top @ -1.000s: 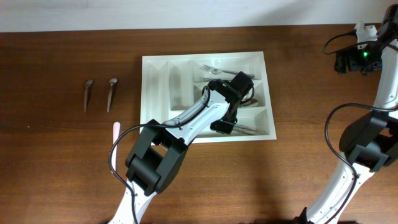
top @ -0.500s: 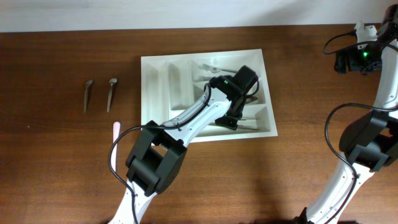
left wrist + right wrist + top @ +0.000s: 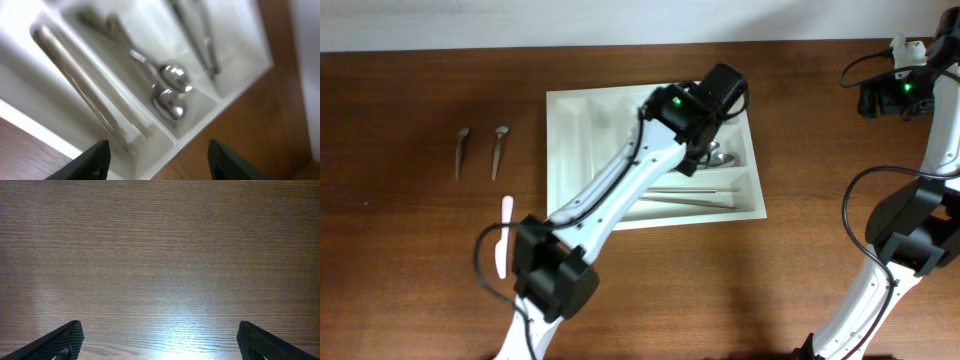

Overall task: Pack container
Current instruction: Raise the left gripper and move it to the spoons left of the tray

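- A pink stick (image 3: pixel 503 235) lies nearest, on the table (image 3: pixel 410 290), just left of the left arm's base. Bare wood runs wide to its left.
- The right arm (image 3: pixel 910 240) stands at the near right. A broad strip of bare wood separates it from the tray.
- The right gripper (image 3: pixel 160 347) has its fingers spread wide, with only wood grain between and below them. The overhead view puts it far right, well apart from the tray.
- The tray (image 3: pixel 570 150) sits mid-table, turned slightly. Its near left corner reaches closest to the near side, and its far rim lies close to the table's far edge.
- The left arm (image 3: pixel 620 185) crosses the tray from near left to far right, covering much of the long compartments from above.
- The left gripper (image 3: pixel 160 160) hangs over the tray's right end, fingers apart and gripping nothing.
- The left wrist view shows knives (image 3: pixel 85 80) in the nearest long compartment and two spoons (image 3: pixel 172 80) side by side in the middle one.
- That view also shows thin blurred metal pieces (image 3: pixel 200 35) in the farthest long compartment, which the arm hides from above.
- Only the overhead view shows the tray's narrow left compartments.
- Only that view shows the two loose utensils (image 3: pixel 499 150) on the wood, well to the left of the tray.
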Action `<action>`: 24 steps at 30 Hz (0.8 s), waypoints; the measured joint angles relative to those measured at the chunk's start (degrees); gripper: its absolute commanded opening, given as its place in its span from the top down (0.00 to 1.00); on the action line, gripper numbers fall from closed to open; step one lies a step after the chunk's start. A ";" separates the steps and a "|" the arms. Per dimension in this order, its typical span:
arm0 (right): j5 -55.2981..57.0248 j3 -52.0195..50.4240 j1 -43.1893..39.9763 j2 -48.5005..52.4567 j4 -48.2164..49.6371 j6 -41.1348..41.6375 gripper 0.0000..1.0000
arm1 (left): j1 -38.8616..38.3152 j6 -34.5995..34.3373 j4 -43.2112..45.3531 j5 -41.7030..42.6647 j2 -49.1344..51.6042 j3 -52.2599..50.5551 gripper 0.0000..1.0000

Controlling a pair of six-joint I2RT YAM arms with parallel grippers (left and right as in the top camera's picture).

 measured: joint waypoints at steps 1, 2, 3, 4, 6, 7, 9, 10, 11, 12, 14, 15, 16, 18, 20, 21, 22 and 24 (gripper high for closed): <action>0.00 0.00 0.00 0.00 0.02 0.04 0.01 | 0.00 1.42 -1.33 -1.70 -1.25 0.31 0.25; 0.00 0.00 0.00 0.00 0.00 0.02 0.01 | 0.00 3.15 -3.26 -4.20 -2.78 0.52 0.17; 0.00 0.00 0.00 0.00 0.02 0.07 0.01 | 0.00 4.24 -5.57 -6.67 -4.15 0.72 0.08; 0.00 0.00 0.00 0.00 0.02 0.02 0.01 | 0.02 4.90 -7.96 -9.07 -5.44 0.76 0.03; 0.00 0.00 0.00 0.00 0.00 0.02 0.01 | 0.35 6.14 -12.66 -14.16 -8.09 0.92 0.01; 0.00 0.00 0.00 0.00 0.02 0.02 0.01 | 0.70 7.30 -15.23 -17.18 -9.49 0.96 0.01; 0.00 0.00 0.00 0.00 0.00 0.02 0.01 | 1.60 10.25 -18.99 -21.70 -11.47 0.98 0.00; 0.00 0.00 0.00 0.00 0.00 0.00 0.01 | 2.54 13.97 -20.35 -24.04 -12.46 0.98 0.01; 0.00 0.00 0.00 0.00 0.00 0.02 0.01 | 3.37 16.76 -20.52 -25.40 -13.00 0.98 0.01; 0.00 0.00 0.00 0.00 0.00 0.02 0.01 | 4.28 20.37 -20.33 -26.29 -13.38 1.03 0.01; 0.00 0.00 0.00 0.00 0.00 0.02 0.01 | 6.97 32.48 -17.90 -26.45 -13.62 1.05 0.01; 0.00 0.00 0.00 0.00 0.00 0.02 0.01 | 8.68 40.57 -15.93 -25.03 -13.60 1.05 0.01; 0.00 0.00 0.00 0.00 0.02 0.07 0.01 | 10.51 48.30 -14.19 -22.82 -13.46 1.05 0.01; 0.00 0.00 0.00 0.00 0.00 0.02 0.01 | 14.25 60.94 -12.02 -18.18 -13.35 1.03 0.01; 0.00 0.00 0.00 0.00 0.02 0.02 0.01 | 18.73 70.34 -10.54 -14.82 -13.35 1.03 0.01; 0.00 0.00 0.00 0.00 0.00 0.02 0.01 | 21.16 73.48 -9.90 -13.53 -13.35 1.03 0.01; 0.00 0.00 0.00 0.00 0.02 0.04 0.01 | 23.43 75.84 -9.22 -12.68 -13.35 1.03 0.01; 0.00 0.00 0.00 0.00 0.02 0.02 0.01 | 28.15 79.43 -8.20 -11.45 -13.35 1.03 0.01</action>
